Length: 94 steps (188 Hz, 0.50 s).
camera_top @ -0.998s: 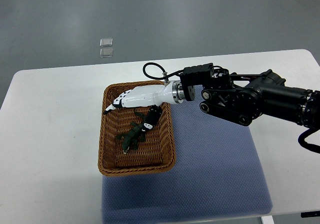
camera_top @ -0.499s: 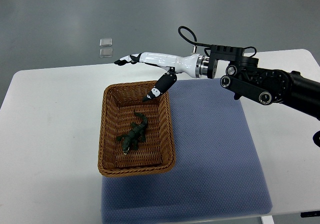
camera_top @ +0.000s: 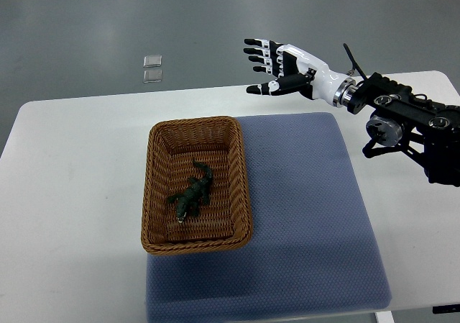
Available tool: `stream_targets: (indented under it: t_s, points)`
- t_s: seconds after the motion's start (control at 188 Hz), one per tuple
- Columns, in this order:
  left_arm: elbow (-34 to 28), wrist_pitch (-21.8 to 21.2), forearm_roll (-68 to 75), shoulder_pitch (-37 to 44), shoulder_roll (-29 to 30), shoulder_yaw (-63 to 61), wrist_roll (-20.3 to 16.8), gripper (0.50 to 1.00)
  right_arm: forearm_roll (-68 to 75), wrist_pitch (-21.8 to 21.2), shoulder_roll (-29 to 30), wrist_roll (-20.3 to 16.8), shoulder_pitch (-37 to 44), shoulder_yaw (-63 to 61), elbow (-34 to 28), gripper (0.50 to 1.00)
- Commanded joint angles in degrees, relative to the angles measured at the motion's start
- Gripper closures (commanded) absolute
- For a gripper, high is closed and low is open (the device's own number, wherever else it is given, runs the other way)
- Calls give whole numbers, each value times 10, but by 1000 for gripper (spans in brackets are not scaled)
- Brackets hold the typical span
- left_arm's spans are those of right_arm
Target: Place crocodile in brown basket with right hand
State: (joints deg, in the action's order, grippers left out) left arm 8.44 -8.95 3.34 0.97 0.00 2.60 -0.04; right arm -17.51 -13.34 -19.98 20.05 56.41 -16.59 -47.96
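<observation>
Crocodile (camera_top: 190,195) lies inside the brown basket (camera_top: 241,172), on its floor. Right hand (camera_top: 287,68) is empty, fingers spread, above the table's (camera_top: 79,186) far edge, well apart from the basket.

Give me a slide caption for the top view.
Crocodile lies inside the brown basket; right robot hand hovers open, apart from it.

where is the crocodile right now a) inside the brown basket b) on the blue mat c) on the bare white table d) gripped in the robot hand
A: the crocodile lies on the floor of the brown basket, while the right robot hand is open, empty and well clear of it.
</observation>
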Motion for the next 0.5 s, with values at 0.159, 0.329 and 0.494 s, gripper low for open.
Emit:
stream_targets:
  t_s: [0.159,0.329,0.494]
  points:
    - [0,0,0,0,0,-1,0,500,176,-1,-23,-85,-32,-1,23,572]
    - [0,0,0,0,0,0,0,500,265,-57,-30,-119,-54,-1,59,572]
    - [0,0,0,0,0,-1,0,500,272,-79,-37,-120,-70,-11,63,572]
